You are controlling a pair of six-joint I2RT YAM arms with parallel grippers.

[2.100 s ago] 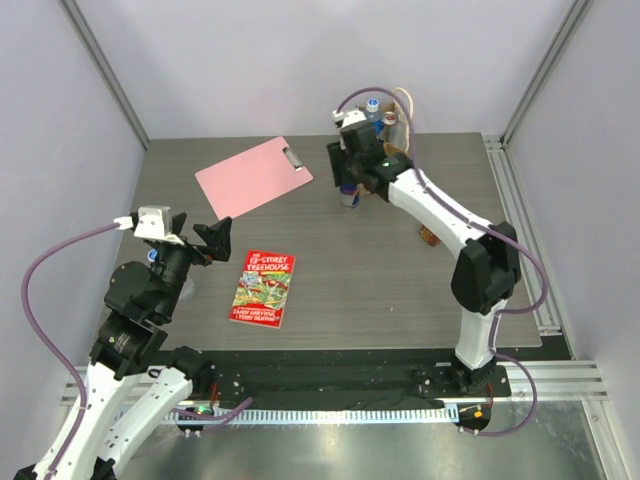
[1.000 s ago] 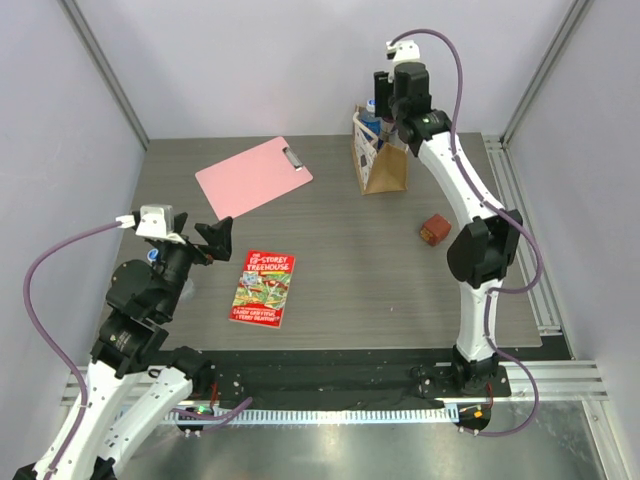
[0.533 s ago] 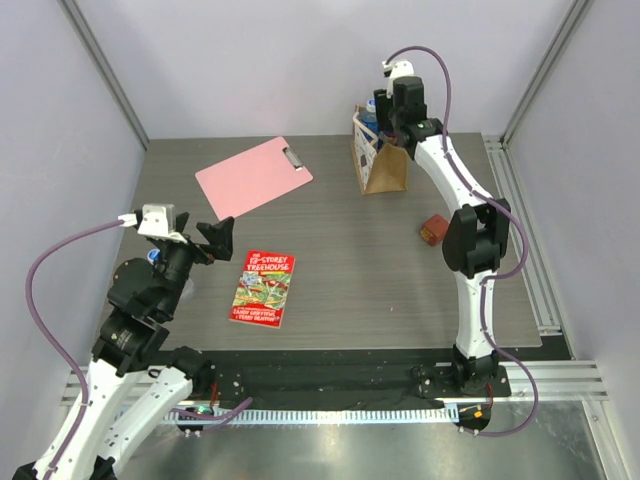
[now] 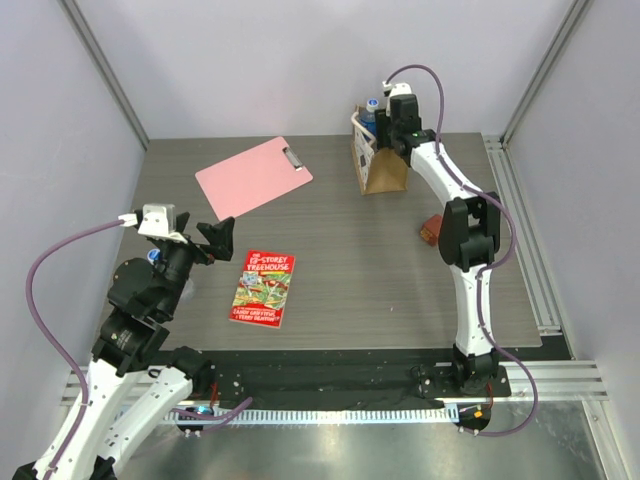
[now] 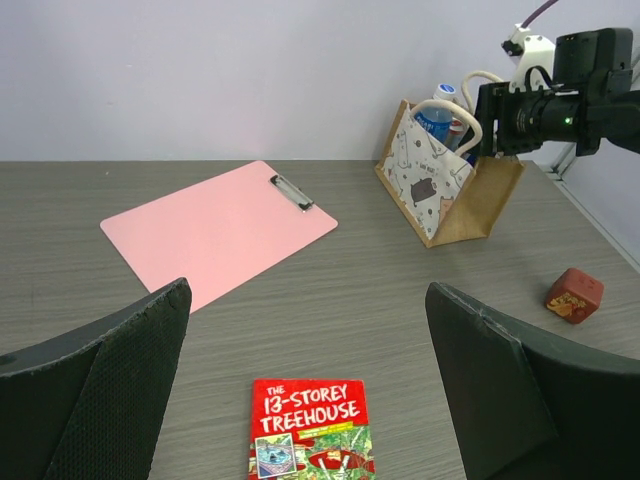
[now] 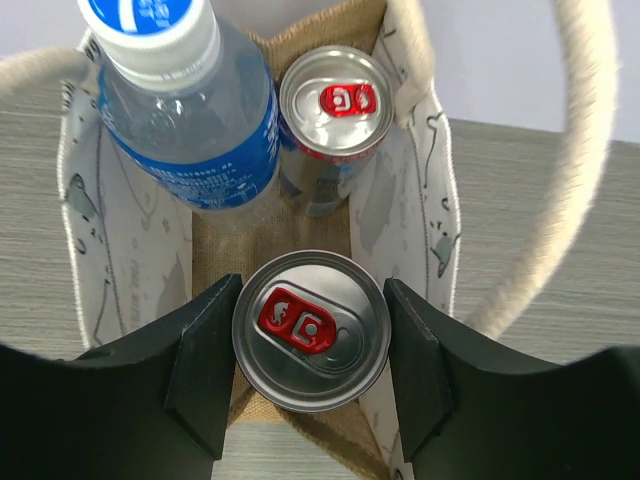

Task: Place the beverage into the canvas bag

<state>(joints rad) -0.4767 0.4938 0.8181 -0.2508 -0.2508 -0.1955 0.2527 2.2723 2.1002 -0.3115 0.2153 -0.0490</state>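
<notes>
A: L gripper [image 5: 308,296]?
B: Near-left corner, above the bench [image 4: 380,300]. Jaws spread wide, nothing betw. them.
A: Any text?
B: Book [image 5: 308,430] by the near edge, left of ctr: "The 13-Storey Treehouse". Red cube [image 5: 574,295] twd the right edge, print too small to read. Pink clipboard [image 5: 215,230] farther back, left of ctr, blank.
A: R gripper [image 6: 310,335]?
B: Far edge, right of ctr, over the canvas bag [image 4: 385,174]. Closed on both sides of the beverage can [image 6: 330,372], red tab up, in the bag's mouth betw. its dotted walls. 2nd can [image 6: 335,100] + blue-capped water bottle [image 6: 185,125] stand behind it in the bag. Bottle label unreadable.
</notes>
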